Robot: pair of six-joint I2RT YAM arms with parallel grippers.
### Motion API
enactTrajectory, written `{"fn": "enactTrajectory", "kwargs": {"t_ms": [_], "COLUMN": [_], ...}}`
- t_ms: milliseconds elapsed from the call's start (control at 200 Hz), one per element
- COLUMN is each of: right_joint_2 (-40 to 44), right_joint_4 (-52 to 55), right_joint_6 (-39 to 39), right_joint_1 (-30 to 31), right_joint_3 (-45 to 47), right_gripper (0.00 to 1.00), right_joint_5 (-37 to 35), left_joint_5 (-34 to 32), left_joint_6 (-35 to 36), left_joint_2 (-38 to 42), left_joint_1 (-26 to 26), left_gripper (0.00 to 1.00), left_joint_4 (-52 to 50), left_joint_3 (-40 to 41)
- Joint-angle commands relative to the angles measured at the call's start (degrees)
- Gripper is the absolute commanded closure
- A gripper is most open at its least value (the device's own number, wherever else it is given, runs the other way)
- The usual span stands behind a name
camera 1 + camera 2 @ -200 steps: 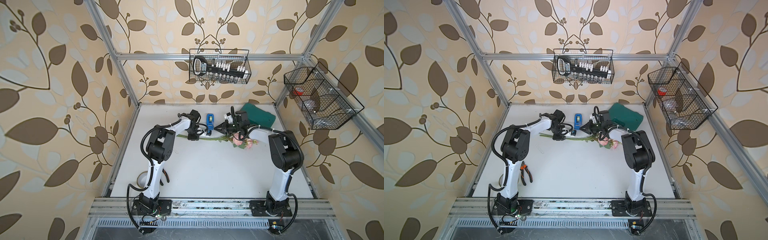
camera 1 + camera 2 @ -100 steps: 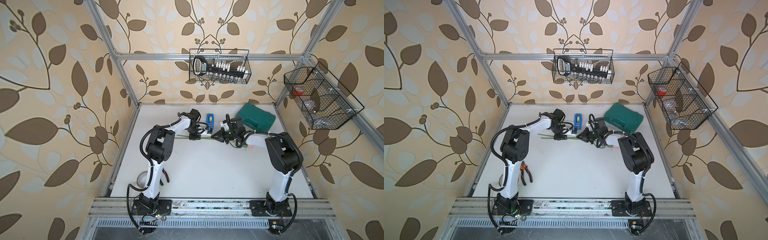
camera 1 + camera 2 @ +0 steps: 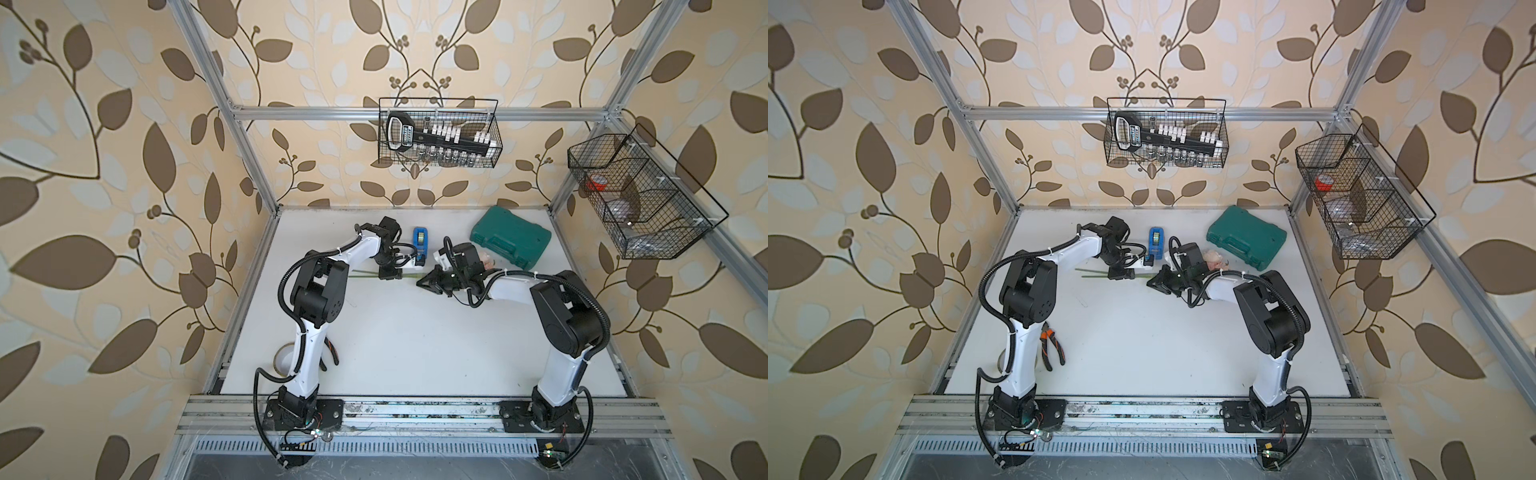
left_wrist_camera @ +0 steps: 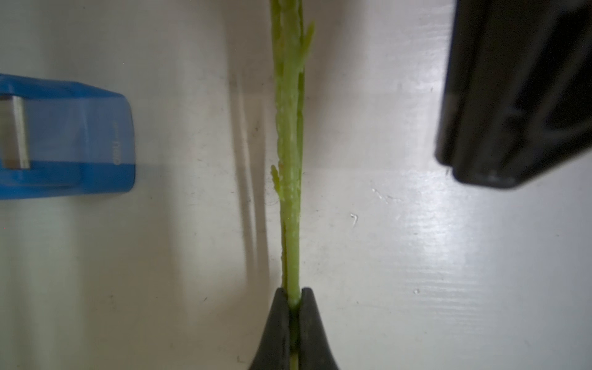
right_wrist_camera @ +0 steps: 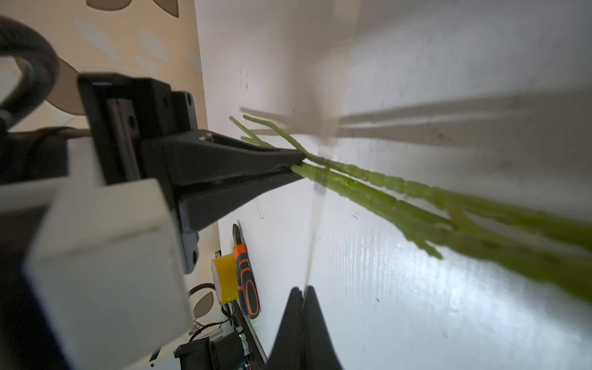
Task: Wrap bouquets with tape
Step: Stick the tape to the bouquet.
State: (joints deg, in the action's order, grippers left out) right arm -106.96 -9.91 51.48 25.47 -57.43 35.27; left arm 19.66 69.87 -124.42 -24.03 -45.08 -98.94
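So the wrap is looking like it's only just getting going. The left tool (image 4: pixel 294 299) is clamping tight on the green stems (image 4: pixel 290 160) of the bouquet (image 3: pixel 485 261), holding them a little off the surface (image 3: pixel 415 353) judging by the shadows underneath. The blooms are sitting over by the green case (image 3: pixel 511 243), mostly hiding behind the right wrist in both top views. The right tool (image 5: pixel 303 290) is pressing together on what looks like a thin clear strip of tape (image 5: pixel 313 230), and that strip is running up to the stems and crossing them just past the left tool's tips. The blue tape dispenser (image 4: pixel 64 137) is standing on the surface just beside the stems, not touching them. I'm not seeing any band of tape going around the stems yet, so I'm guessing the actual winding is what's remaining: carrying the strip around the bundle, pressing it down and tearing it free. I can't tell whether the strip is already sticking to the stems, or where its far end is going.
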Motion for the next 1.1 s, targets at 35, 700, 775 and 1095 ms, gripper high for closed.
{"fn": "enactTrajectory", "kwargs": {"t_ms": [35, 700, 775, 1095], "right_joint_2": [0.61, -4.13, -4.43, -6.35], "right_joint_4": [2.02, -1.80, -1.99, -2.92], "right_joint_6": [-1.11, -0.01, -0.24, -0.38], "right_joint_1": [1.44, 1.78, 1.74, 1.78], "right_joint_3": [1.39, 0.09, -0.53, -2.76], "right_gripper": [1.00, 1.00, 1.00, 0.89], "right_joint_5": [-1.18, -13.40, -15.69, -21.24], "left_joint_5": [4.93, 8.64, 8.89, 10.04], "left_joint_6": [0.17, 0.39, 0.31, 0.19], "left_joint_2": [5.01, 8.01, 8.18, 8.32], "left_joint_1": [0.04, 0.13, 0.13, 0.13], "left_gripper": [1.00, 1.00, 1.00, 1.00], "left_joint_4": [-1.68, -3.69, -3.80, -4.39], "left_joint_3": [-1.80, 0.30, 0.46, 0.72]}}
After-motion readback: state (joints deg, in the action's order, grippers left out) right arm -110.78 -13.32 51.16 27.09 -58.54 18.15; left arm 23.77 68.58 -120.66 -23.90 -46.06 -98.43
